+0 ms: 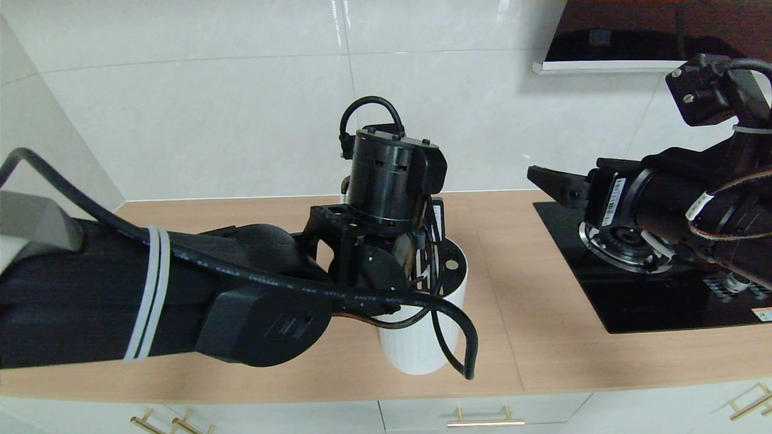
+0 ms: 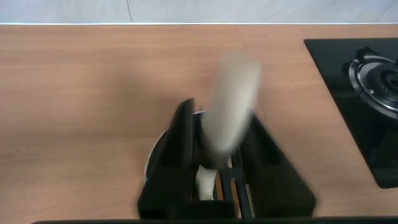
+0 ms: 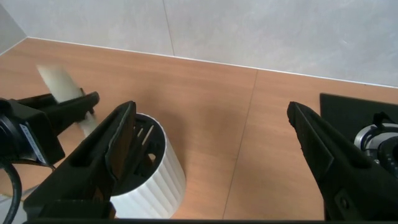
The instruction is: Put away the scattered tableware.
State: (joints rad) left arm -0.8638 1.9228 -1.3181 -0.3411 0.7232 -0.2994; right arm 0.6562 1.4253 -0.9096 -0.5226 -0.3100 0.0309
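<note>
A white ribbed utensil holder (image 1: 416, 346) stands on the wooden counter near its front edge. My left gripper (image 2: 217, 165) hangs right over the holder's mouth, opening around a cream-coloured utensil (image 2: 229, 112) whose lower end points down into the holder (image 2: 152, 163). From the right wrist view, the same cream utensil (image 3: 59, 84) sticks up from the left gripper (image 3: 74, 109) above the holder (image 3: 158, 180). No other utensils stand inside it. My right gripper (image 3: 211, 111) is open and holds nothing; it hovers to the holder's right, above the stove's edge (image 1: 550, 182).
A black glass stove (image 1: 633, 301) with a burner (image 1: 621, 244) is set into the counter at the right. The tiled wall (image 1: 241, 120) runs along the back. Bare counter (image 1: 543, 337) lies between holder and stove. Drawers with gold handles (image 1: 485, 419) sit below the front edge.
</note>
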